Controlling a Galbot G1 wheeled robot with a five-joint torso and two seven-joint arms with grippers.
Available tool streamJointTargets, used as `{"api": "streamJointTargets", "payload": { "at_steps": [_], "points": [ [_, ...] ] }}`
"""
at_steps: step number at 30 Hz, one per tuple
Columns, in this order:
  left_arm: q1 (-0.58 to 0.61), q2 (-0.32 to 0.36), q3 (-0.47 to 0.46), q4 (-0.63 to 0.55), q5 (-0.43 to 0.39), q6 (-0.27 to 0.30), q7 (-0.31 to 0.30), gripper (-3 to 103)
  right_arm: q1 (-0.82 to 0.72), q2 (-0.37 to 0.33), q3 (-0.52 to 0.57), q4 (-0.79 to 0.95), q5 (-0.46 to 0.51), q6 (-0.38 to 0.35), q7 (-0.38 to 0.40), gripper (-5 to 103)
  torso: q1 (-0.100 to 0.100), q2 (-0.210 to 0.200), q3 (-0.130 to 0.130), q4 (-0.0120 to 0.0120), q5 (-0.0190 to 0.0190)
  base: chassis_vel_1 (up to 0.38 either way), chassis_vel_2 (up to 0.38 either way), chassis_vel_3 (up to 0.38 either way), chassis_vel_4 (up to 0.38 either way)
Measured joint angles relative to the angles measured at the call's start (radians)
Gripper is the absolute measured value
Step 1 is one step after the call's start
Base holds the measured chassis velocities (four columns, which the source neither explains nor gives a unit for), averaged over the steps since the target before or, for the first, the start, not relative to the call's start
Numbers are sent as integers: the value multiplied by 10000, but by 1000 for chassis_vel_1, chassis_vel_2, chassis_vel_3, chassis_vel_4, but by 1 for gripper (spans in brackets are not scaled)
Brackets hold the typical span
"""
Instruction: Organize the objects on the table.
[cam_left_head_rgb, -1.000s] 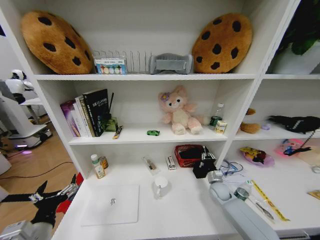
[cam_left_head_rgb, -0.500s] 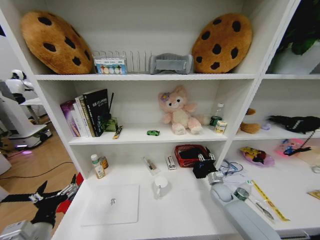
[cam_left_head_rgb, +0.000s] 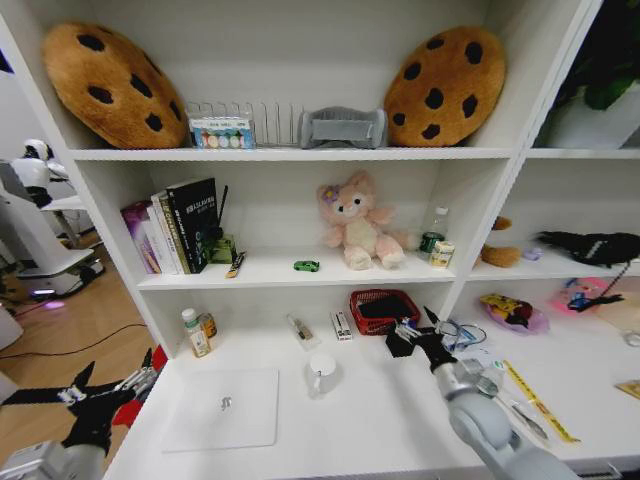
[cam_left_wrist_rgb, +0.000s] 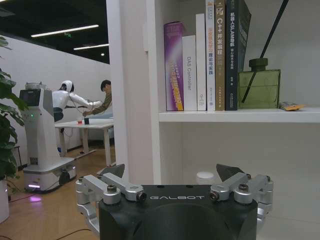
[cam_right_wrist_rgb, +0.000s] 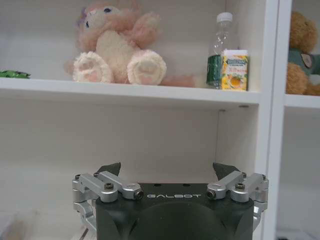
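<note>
On the long white table (cam_left_head_rgb: 380, 420) lie a silver laptop (cam_left_head_rgb: 220, 408), a white mug (cam_left_head_rgb: 321, 372), small bottles (cam_left_head_rgb: 196, 333) at the back left and a yellow ruler (cam_left_head_rgb: 535, 400) on the right. A tiny green toy car (cam_left_head_rgb: 306, 265) sits on the shelf above, and shows again as the green car (cam_right_wrist_rgb: 12, 74). My right gripper (cam_left_head_rgb: 415, 335) hovers open just in front of a red basket (cam_left_head_rgb: 380, 308), holding nothing. The same right gripper (cam_right_wrist_rgb: 166, 170) faces the shelf with the pink plush (cam_right_wrist_rgb: 117, 45). My left gripper (cam_left_head_rgb: 75, 395) hangs open off the table's left end, the left gripper (cam_left_wrist_rgb: 172, 172) facing the bookshelf.
Books (cam_left_head_rgb: 175, 225) and a green diffuser bottle (cam_left_wrist_rgb: 257, 87) stand on the middle shelf. A water bottle and a small carton (cam_right_wrist_rgb: 227, 55) stand beside the plush. Cookie cushions (cam_left_head_rgb: 445, 85) fill the top shelf. Another robot (cam_left_wrist_rgb: 42, 135) stands in the room to the left.
My right gripper has turned at the wrist and shifted a good way in front of the red basket. The left arm has not moved.
</note>
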Motion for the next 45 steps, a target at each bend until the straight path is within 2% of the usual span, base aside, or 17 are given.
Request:
{"api": "streamJointTargets", "payload": {
  "at_steps": [4,9,11,17,19,22,27,31,34,45],
  "points": [
    [0,0,0,0,0,0,1,100,-2354,769,1756,1243,-366,-86,-203,100,-1,1,-1,-1,-5,0,0,0,0],
    [0,0,0,-1,0,0,-1,100,-3299,1137,2465,1696,-501,16,-253,100,0,0,0,0,-2,0,0,0,0],
    [0,0,1,0,0,0,1,100,-4007,1411,2931,1940,-531,290,-306,100,0,0,1,1,-5,0,0,0,0],
    [0,0,0,0,0,0,1,100,-4354,2185,3023,2117,-502,837,-388,100,0,0,1,2,-2,0,0,0,0],
    [0,0,0,0,0,0,1,100,-4432,2640,2933,2199,-876,1257,-435,100,1,-1,1,0,-4,0,0,0,0],
    [0,1,1,0,0,0,0,100,-4443,2936,2885,2186,-1243,1531,-442,100,2,-1,1,2,-3,0,0,0,0],
    [-1,0,0,0,0,0,1,100,-4684,3340,2854,2168,-1339,1921,-472,100,1,-1,1,2,-4,0,0,0,0],
    [0,0,0,0,0,0,1,100,-4803,3580,2792,2009,-1352,2447,-743,100,1,-1,1,1,-6,0,0,0,0],
    [0,0,0,0,0,0,1,100,-4710,3660,2711,1888,-1339,2569,-808,100,1,-1,1,1,-4,0,0,0,0],
    [0,0,0,0,0,0,0,100,-4397,3671,2472,1635,-1380,2543,-820,100,2,-2,2,2,-6,-121,-123,133,112]
  ]
}}
